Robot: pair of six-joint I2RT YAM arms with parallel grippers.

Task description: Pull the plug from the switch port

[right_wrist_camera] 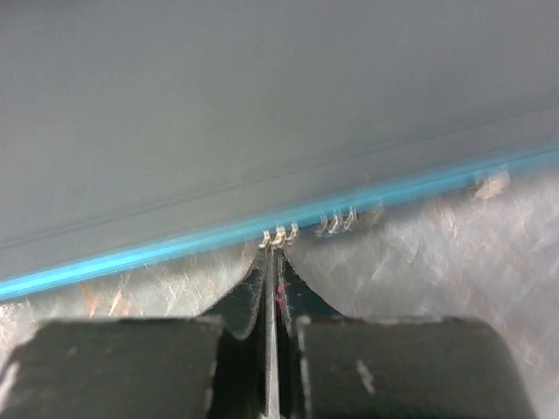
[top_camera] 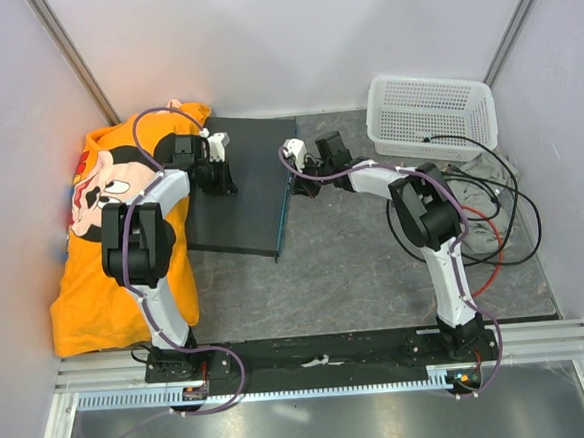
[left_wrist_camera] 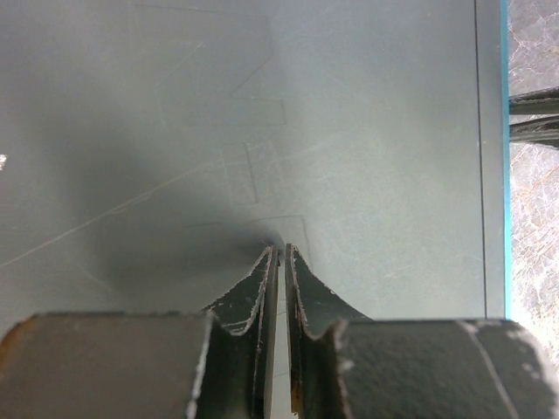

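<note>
Left arm arches over the switch, left fingers narrow on its top; right fingers closed at its blue front edge

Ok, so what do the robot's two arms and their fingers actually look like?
Both the left arm and right arm have white links with chunky black joints, and a purple cable loops along each. They stand on a black base plate. The fingers are dark, rough-surfaced, with straight inner edges.
</note>
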